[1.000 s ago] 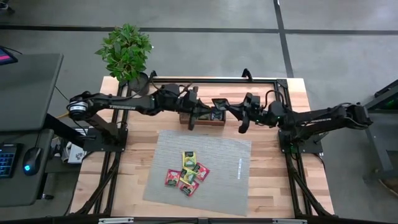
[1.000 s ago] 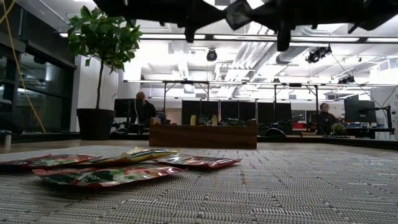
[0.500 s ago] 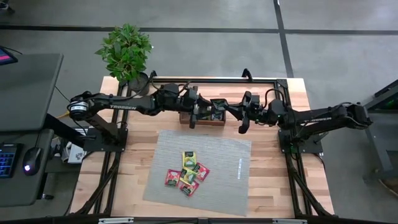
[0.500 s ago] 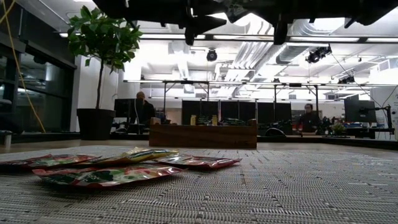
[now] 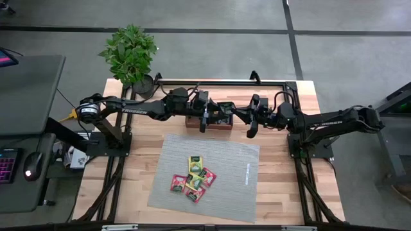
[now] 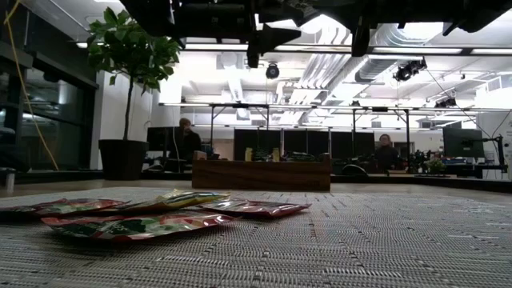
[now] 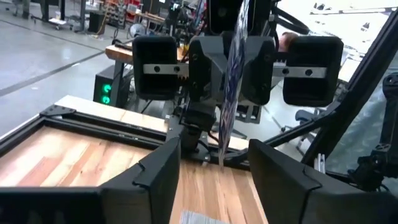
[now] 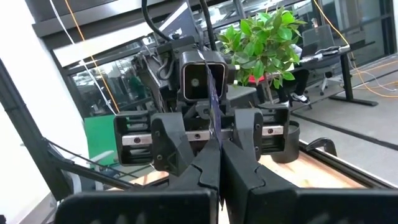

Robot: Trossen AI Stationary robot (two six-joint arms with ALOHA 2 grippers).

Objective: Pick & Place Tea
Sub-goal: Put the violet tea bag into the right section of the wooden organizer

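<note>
A dark tea sachet (image 5: 225,109) hangs in the air above the brown wooden tray (image 5: 191,122) at the far middle of the table. My right gripper (image 5: 234,114) is shut on it. My left gripper (image 5: 207,117) faces it from the left, open. In the left wrist view the sachet (image 7: 234,68) shows edge-on between the left fingers' line, apart from them. Several red, yellow and green sachets (image 5: 194,176) lie in a loose pile on the grey mat (image 5: 225,163), and the low view shows them flat (image 6: 144,216). My right gripper pinches the dark sachet between its two fingers at the sachet's right-hand edge (image 8: 214,124). The fingers lie level and come from the table's right. The sachet stands on edge, lifted clear above the tray, its free part reaching toward my left gripper.
A potted plant (image 5: 130,54) stands at the table's far left corner. A small white strip (image 5: 247,173) lies on the mat's right part. A black frame rail (image 5: 225,82) runs along the far edge. People sit at desks in the room beyond (image 6: 186,140).
My left gripper has opened and let go of the dark sachet, rolling its wrist a little. The sachet stays in my right gripper, which has kept still above the tray.
</note>
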